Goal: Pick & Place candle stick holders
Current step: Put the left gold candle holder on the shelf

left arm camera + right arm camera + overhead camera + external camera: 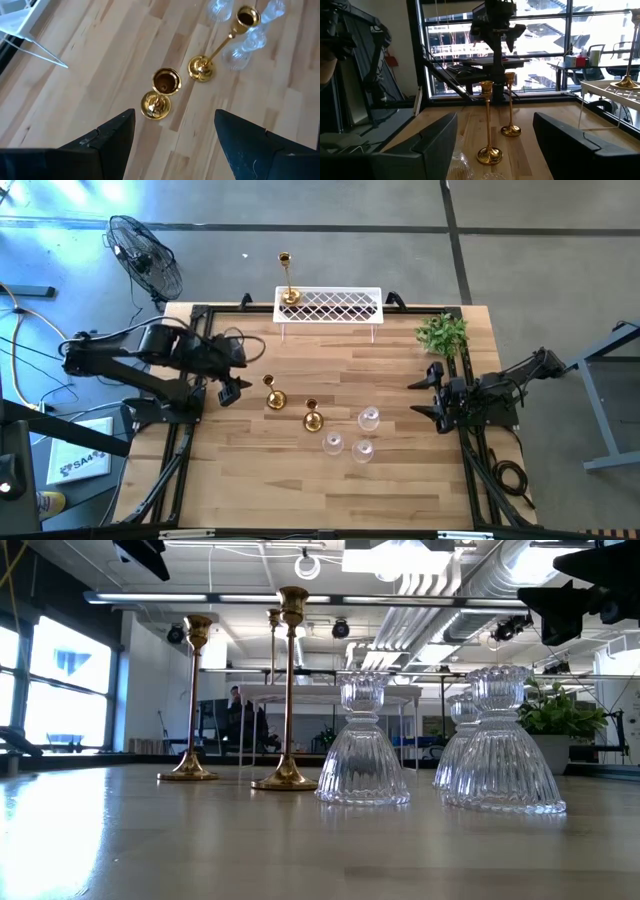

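One gold holder (288, 280) already stands on the white lattice rack (330, 306) at the desk's (250, 490) far edge. Two more gold holders (272, 393) (312, 418) stand mid-desk, with three glass holders (368, 418) clustered just beside them toward the right. The left end effector (232, 391) hovers over the nearer gold one, fingers spread and empty. The right end effector (428, 398) waits at the right edge, also spread. The gold pieces look stiff, slick and top-heavy on thin stems; I'd pinch the stem low. The glass looks fragile and weightier; grip its neck gently.
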Controlling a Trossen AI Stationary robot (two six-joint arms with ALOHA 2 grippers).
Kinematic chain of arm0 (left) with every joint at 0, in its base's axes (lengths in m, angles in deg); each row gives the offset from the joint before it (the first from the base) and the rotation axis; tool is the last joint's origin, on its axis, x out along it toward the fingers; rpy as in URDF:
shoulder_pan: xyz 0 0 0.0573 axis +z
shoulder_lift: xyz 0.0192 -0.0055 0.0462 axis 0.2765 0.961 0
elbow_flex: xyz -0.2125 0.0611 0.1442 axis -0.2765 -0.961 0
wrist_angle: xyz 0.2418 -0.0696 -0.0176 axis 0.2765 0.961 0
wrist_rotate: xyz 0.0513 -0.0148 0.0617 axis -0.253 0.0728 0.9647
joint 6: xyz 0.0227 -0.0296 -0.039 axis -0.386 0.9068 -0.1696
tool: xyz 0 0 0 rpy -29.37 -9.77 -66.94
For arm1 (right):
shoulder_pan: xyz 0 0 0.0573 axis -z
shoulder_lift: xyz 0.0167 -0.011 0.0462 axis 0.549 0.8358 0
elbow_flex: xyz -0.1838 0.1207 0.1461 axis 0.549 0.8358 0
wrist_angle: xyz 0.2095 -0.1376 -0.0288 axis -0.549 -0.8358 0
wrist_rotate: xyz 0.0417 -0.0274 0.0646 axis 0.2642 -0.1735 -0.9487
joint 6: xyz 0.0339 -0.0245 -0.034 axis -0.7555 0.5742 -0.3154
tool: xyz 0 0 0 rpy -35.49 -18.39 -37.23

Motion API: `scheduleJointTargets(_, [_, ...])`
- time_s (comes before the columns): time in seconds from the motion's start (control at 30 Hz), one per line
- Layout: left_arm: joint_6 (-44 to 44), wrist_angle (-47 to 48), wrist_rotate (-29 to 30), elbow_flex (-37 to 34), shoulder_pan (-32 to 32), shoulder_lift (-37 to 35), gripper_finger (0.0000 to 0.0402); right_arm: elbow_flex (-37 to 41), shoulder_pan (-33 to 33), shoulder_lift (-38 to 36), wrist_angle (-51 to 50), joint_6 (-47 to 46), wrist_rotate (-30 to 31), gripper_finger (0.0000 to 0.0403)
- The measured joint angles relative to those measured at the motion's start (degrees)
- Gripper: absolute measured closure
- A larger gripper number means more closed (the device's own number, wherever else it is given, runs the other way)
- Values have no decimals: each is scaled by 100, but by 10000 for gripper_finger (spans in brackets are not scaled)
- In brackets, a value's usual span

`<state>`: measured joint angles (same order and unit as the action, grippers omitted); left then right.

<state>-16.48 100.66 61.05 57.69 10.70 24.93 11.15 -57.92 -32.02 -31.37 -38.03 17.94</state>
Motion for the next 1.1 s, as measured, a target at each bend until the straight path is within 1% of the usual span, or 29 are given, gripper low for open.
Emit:
scheduleJointTargets(0.17, [137,1,265,0,-367,66,133,0,0,0,0,-15,-3,146])
scheduleJointTargets(0.37, [580,-39,361,-98,-688,116,133,0,0,0,1,-17,-4,146])
scheduleJointTargets(0.43, [766,-167,436,-337,-770,105,133,0,0,0,2,-17,-5,146])
scheduleJointTargets(0.53, [1067,-234,720,-777,-972,112,133,0,0,0,0,-17,-12,146])
scheduleJointTargets(0.67, [1159,-656,972,-1330,-1296,107,133,0,0,0,0,-17,-20,146])
scheduleJointTargets(0.93, [1319,-1681,2092,-2147,-1797,107,133,0,0,0,11,-20,-22,146])
scheduleJointTargets(1.03, [1377,-2073,2432,-2391,-1887,107,133,0,0,0,13,-20,-22,146])
scheduleJointTargets(1.1, [1514,-2187,2525,-2529,-1912,107,133,0,0,0,15,-20,-22,146])
